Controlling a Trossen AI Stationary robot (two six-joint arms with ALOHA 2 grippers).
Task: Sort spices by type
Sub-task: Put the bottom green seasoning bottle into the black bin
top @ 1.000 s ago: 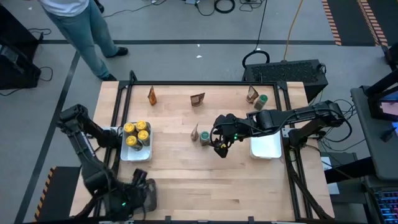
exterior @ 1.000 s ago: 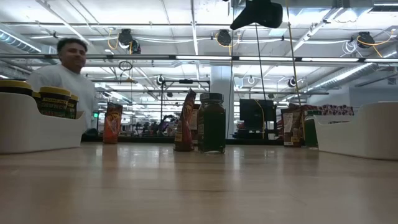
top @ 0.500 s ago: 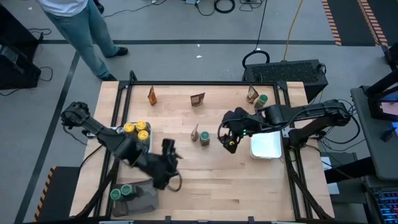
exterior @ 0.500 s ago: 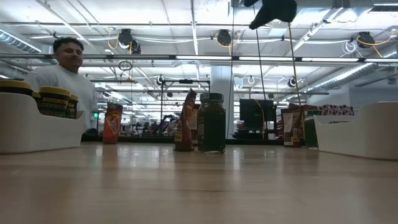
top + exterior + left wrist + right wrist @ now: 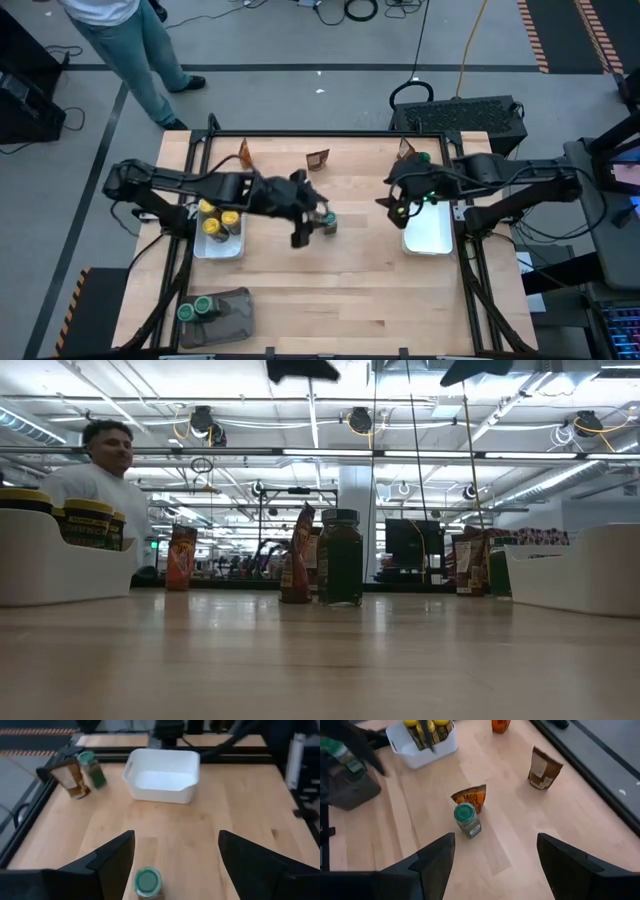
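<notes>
On the green-lidded jar (image 5: 467,820), a label, perhaps printed, unreadable.

Tabletop (image 5: 320,660): pale wood, filling the foreground.
Centre: dark jar (image 5: 341,557), upright; brown packet (image 5: 298,555) touching its 9 o'clock side.
9 o'clock: white tray (image 5: 55,570) holding yellow-lidded jars (image 5: 88,523); orange packet (image 5: 181,558) beside it.
3 o'clock: second white tray (image 5: 590,572); packet (image 5: 466,567) nearby.
Background, 10 o'clock: a person (image 5: 100,485).

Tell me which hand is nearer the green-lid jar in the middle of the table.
Left. The left hand hovers open well above the green-lid jar, which shows between its fingers in the left wrist view. The right hand hangs open farther off, by the white tray.
</notes>
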